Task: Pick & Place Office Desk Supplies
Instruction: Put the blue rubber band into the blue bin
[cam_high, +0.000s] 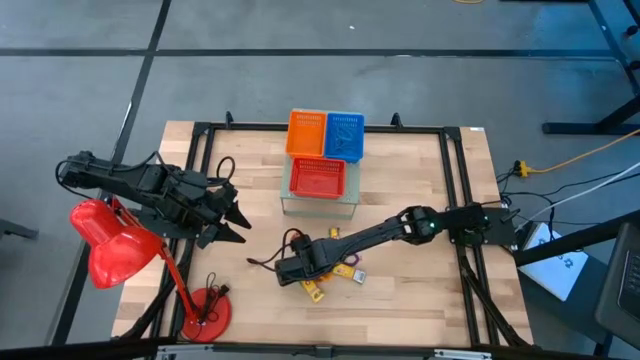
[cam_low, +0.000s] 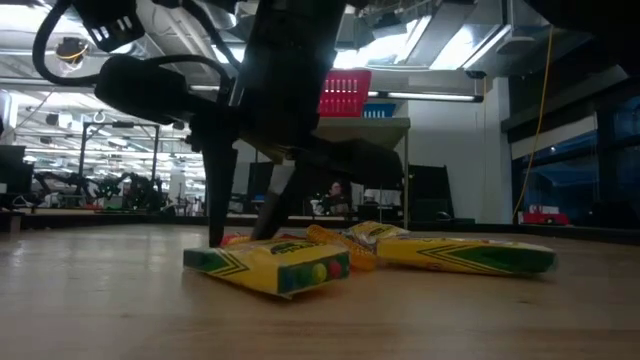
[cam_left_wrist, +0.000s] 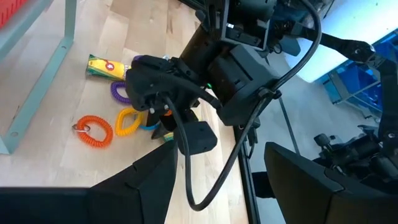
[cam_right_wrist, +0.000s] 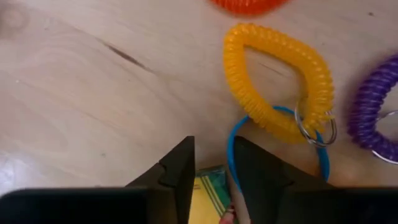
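Note:
The office desk supplies lie in a cluster at the table's middle. They are a yellow coil loop (cam_right_wrist: 277, 81) with a key ring, a thin blue loop (cam_right_wrist: 267, 111), a purple coil (cam_right_wrist: 373, 118), an orange coil (cam_left_wrist: 94, 130) and small yellow boxes with green ends (cam_low: 270, 265). My right gripper (cam_right_wrist: 212, 149) points down over the cluster's left end. Its fingers stand a narrow gap apart, above the blue loop's side and a yellow box's end (cam_right_wrist: 208, 193). My left gripper (cam_high: 238, 215) waits open above the table's left part. My right gripper comes from above, its fingertips (cam_right_wrist: 249, 168) low at the blue loop and the yellow box's end. Whether they touch either one, I cannot tell.
A red desk lamp (cam_high: 120, 250) with its round base (cam_high: 205, 315) stands at the near left. Orange (cam_high: 307, 133), blue (cam_high: 344, 135) and red (cam_high: 318, 178) mesh baskets sit on a grey-green stand at the far middle. Black rails (cam_high: 452, 200) frame the wooden top.

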